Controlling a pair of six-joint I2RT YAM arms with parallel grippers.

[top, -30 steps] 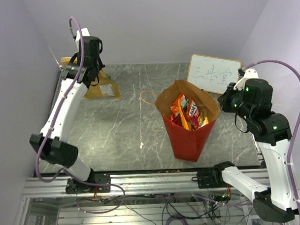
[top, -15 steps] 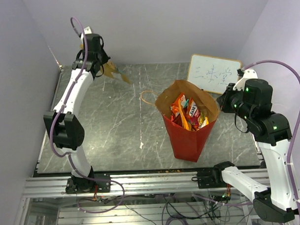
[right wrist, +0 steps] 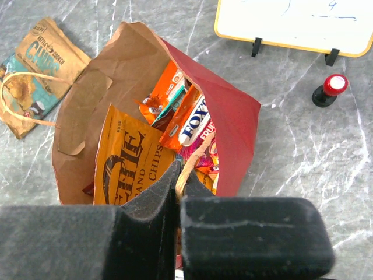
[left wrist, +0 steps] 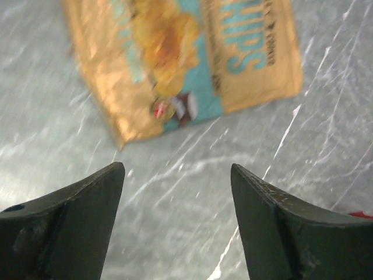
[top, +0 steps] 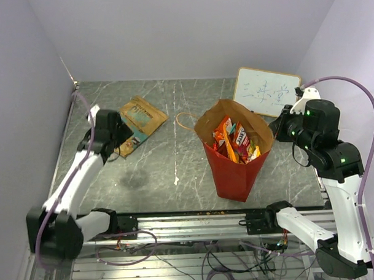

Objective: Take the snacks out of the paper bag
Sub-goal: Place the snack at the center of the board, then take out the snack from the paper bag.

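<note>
The paper bag (top: 233,174), red outside and brown inside, stands upright right of the table's middle with its mouth open. Several snacks (top: 236,140) fill it, among them an orange chips bag (right wrist: 128,166) and small red and orange packets (right wrist: 186,116). A tan and teal chips packet (top: 139,119) lies flat on the table at the back left. My left gripper (left wrist: 178,169) hangs open just short of that packet (left wrist: 186,64), with nothing between its fingers. My right gripper (right wrist: 179,175) is shut on the bag's thin cord handle at the bag's right rim.
A white writing board (top: 266,92) stands at the back right, and a small red-capped black object (right wrist: 329,90) sits beside it. The bag's other cord handle (top: 181,122) loops out to the left. Purple walls close in the left, back and right.
The left arm has swung down from the back-left corner and its gripper has opened. The tan and teal packet it carried now lies on the table. The right arm has not moved.
</note>
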